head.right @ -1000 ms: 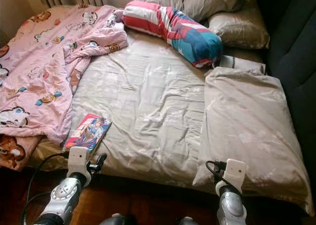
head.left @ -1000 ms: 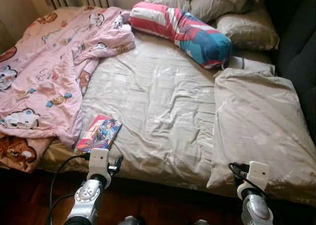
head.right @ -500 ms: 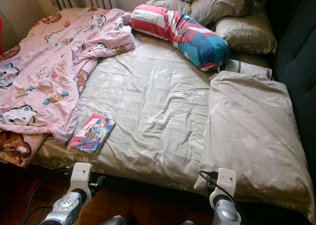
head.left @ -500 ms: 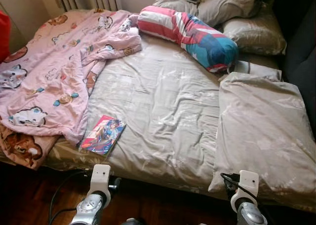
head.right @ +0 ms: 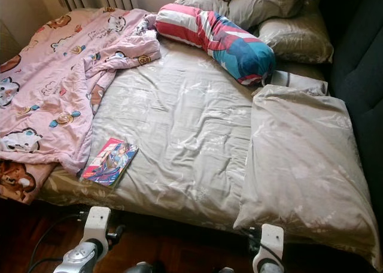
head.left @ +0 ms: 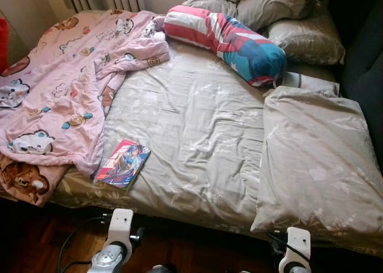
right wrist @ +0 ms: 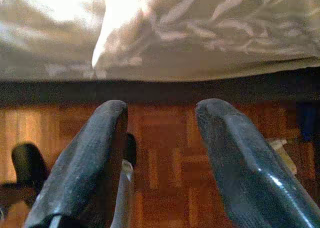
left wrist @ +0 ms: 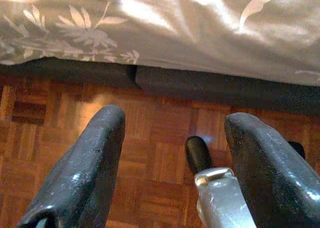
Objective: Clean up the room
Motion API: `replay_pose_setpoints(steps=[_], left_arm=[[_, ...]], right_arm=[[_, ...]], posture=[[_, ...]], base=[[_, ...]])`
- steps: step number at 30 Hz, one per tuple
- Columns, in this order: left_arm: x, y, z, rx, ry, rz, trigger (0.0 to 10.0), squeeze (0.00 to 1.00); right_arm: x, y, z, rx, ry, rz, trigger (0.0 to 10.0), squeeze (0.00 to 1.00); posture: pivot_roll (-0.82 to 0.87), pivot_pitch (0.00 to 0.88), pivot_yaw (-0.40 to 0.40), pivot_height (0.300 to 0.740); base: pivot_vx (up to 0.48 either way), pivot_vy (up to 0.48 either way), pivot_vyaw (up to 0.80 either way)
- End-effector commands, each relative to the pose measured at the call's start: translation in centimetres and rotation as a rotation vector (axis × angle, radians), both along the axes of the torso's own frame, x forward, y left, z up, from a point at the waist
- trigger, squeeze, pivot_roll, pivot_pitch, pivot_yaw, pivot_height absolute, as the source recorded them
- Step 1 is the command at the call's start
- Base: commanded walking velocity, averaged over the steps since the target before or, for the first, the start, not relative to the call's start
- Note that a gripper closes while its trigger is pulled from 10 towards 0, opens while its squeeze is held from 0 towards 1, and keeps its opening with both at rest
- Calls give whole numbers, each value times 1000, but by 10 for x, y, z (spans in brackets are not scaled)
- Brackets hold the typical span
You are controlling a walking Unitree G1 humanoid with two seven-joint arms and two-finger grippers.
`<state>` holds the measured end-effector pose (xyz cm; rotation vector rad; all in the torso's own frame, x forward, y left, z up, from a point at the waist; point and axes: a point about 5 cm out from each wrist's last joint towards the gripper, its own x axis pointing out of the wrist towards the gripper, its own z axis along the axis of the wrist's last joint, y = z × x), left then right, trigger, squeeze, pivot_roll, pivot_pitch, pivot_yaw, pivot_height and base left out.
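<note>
Both pincers, left (left wrist: pixel 172 163) and right (right wrist: pixel 160 158), hang spread apart and empty over the floor (left wrist: pixel 150 153) by the bed (head.left: pixel 197 123), with the book (head.left: pixel 122 163) lying near its edge beside the blanket (head.left: pixel 60 87).

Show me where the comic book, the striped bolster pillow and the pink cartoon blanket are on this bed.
comic book (head.left: pixel 122 163), left eye view, middle of its cover.
striped bolster pillow (head.left: pixel 224 41), left eye view, middle of its long body.
pink cartoon blanket (head.left: pixel 57 99), left eye view, flat spread part on the bed's left side.
</note>
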<state>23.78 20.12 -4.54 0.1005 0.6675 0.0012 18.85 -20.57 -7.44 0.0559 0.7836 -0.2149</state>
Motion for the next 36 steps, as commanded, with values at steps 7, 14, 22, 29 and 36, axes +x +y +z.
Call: replay_pose_setpoints(steps=[7, 14, 22, 29, 36], left_arm=[[-21, -1, -15, -11, 82, 11, 10000, 0], [-25, 1, -17, -4, 99, 2, 10000, 0], [-27, 3, -18, 2, 110, 5, 10000, 0], [-28, 3, -19, 4, 116, 7, 10000, 0], [-34, 5, -22, 12, 140, 7, 10000, 0]], right_arm=[[-9, 1, -5, -9, 47, 42, 10000, 0], [-3, 5, -3, -3, 30, 40, 10000, 0], [-3, 4, -3, -23, 40, 10, 10000, 0], [-1, 5, -2, -25, 36, 18, 10000, 0], [0, 11, -3, -39, 39, 59, 10000, 0]], posture=[[43, 224, -15, 740], [47, 216, -17, 740], [61, 192, 1, 740], [69, 177, 2, 740], [69, 171, 1, 740]], base=[[0, 0, 0], [0, 0, 0], [0, 0, 0], [0, 0, -643], [0, 191, 0]])
